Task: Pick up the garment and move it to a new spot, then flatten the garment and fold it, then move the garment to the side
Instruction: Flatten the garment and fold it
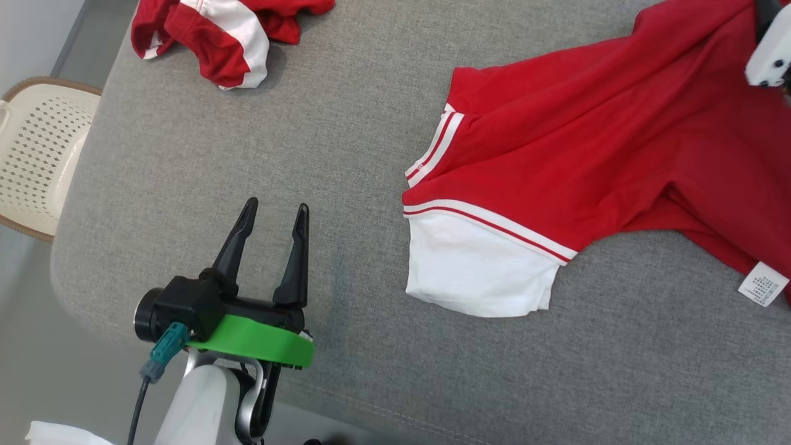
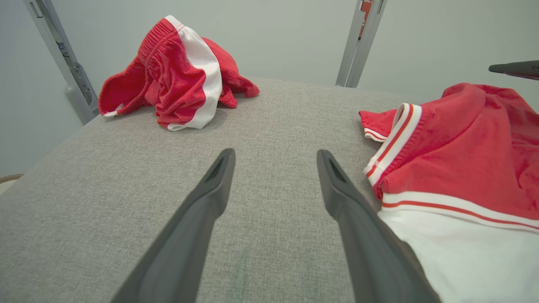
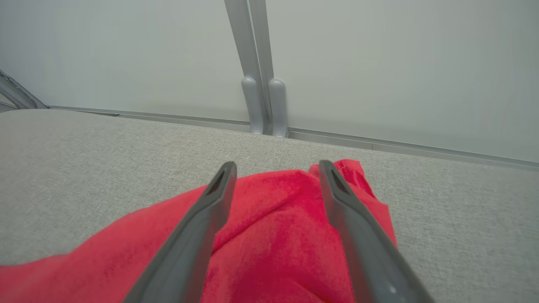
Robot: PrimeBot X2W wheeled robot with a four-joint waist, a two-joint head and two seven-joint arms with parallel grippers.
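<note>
The left gripper (image 1: 277,205) is poised over a bare stretch of the grey counter (image 1: 346,123), its two dark fingers spread wide with nothing between them. The garment (image 1: 587,154), a red shirt with white-striped trim and a white sleeve (image 1: 476,272), lies on the counter to that gripper's right, apart from it in the head view. In the left wrist view the sleeve's edge sits just beside the right-hand finger (image 2: 349,202), and I cannot tell whether the two touch. Ahead of the left gripper and off to its left, well apart, a crumpled pair of red and white shorts (image 1: 216,37) sits near the counter's far edge. The right gripper (image 3: 277,163) is over the far part of the shirt with its fingers spread apart. The red cloth lies loose beneath and between them, not pinched, and its edge ends just beyond the fingertips, with bare counter and a pale wall ahead. In the head view the right arm's white wrist housing (image 1: 769,55) shows above the shirt. A white care label (image 1: 763,283) sticks out from the shirt's near edge, well back from the right gripper. A cream perforated basket (image 1: 37,154) stands off the counter, to the left of the left gripper.
</note>
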